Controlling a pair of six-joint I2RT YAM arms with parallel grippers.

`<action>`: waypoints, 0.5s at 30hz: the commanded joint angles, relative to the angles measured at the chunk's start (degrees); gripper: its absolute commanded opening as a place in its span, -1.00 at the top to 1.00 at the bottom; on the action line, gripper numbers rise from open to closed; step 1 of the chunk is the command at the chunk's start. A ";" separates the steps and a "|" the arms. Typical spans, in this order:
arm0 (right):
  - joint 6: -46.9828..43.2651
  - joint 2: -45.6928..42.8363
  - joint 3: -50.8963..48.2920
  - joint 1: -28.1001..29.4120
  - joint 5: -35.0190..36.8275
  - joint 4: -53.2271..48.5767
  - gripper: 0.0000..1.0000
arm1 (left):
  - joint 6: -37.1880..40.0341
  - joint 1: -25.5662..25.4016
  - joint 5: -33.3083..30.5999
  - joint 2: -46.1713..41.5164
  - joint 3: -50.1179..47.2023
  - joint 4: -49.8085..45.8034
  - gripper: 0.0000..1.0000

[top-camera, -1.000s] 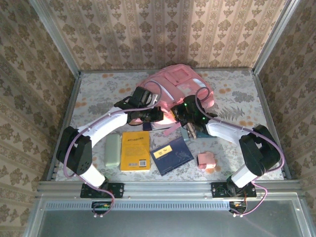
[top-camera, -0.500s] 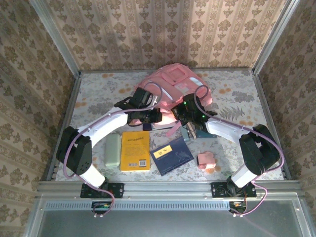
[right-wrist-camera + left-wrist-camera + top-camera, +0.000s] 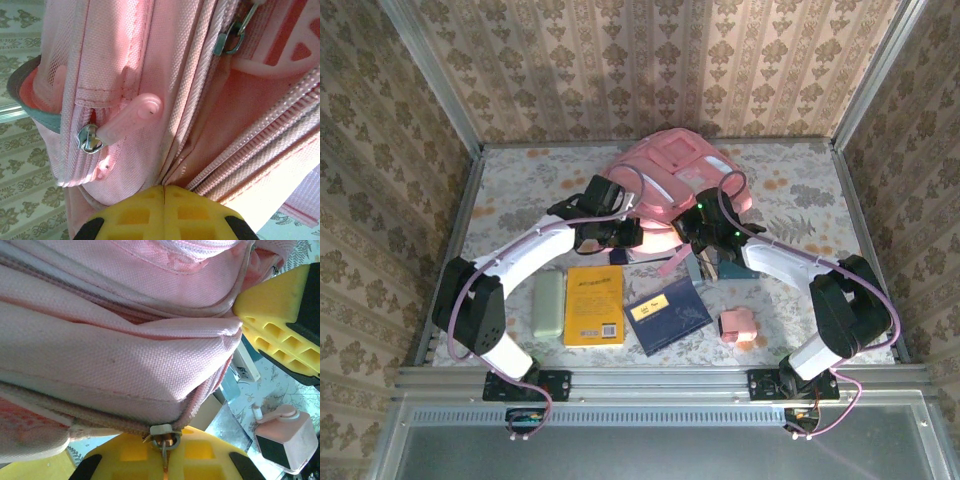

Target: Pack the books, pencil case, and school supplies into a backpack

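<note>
**Floral table point(image 3: 510, 190): backpack point(image 3: 675, 165) gripped at its near edge**

Wallpapered walls on three sides; patterned cloth covers the table. The pink backpack lies at the far middle, with both arms reaching in to its near side.

- The left pincer point(image 3: 165, 447) is clenched on a metal zip pull point(image 3: 163, 436) at the bag's seam (left wrist view: the ring sits right between the yellow fingertips).
- The right pincer point(image 3: 164, 192) is clenched too, its tips meeting against the fabric beside a zipper track point(image 3: 250, 150). Cannot tell whether any cloth is caught.

Along the near edge, left to right:
- mint pencil case point(image 3: 549, 305)
- yellow book point(image 3: 594, 305), just beside it
- navy book point(image 3: 667, 313), tilted, with a yellow label
- pink blocky piece point(image 3: 737, 325)

All four lie outside the bag. A teal piece point(image 3: 703, 268) is partly hidden under the right arm.
</note>
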 commanded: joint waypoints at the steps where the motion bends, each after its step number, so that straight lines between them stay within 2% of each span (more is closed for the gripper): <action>1: -1.64 -1.28 -2.08 -2.29 1.57 -0.41 0.82 | 1.31 0.68 0.79 -3.68 3.46 -1.89 1.00; 4: -1.91 -2.46 -0.74 -1.77 -0.07 -3.29 0.14 | 1.04 0.66 1.48 -3.07 4.79 -1.67 1.00; 7: -0.80 -4.79 -1.14 -0.76 -0.38 -3.78 -0.07 | 0.56 0.48 2.57 -2.05 6.60 -1.28 1.00; 9: 0.73 -6.15 -1.78 -0.23 -0.37 -3.57 -0.12 | 0.23 0.14 2.93 -1.41 7.94 -1.28 1.00; 12: 3.10 -7.66 -3.03 0.92 0.16 -1.96 -0.38 | -0.31 -0.44 3.29 -0.59 9.71 -1.19 1.00; 15: 4.99 -7.71 -3.91 2.31 1.54 0.03 -0.55 | -1.10 -0.96 3.91 -0.25 10.52 -0.58 1.00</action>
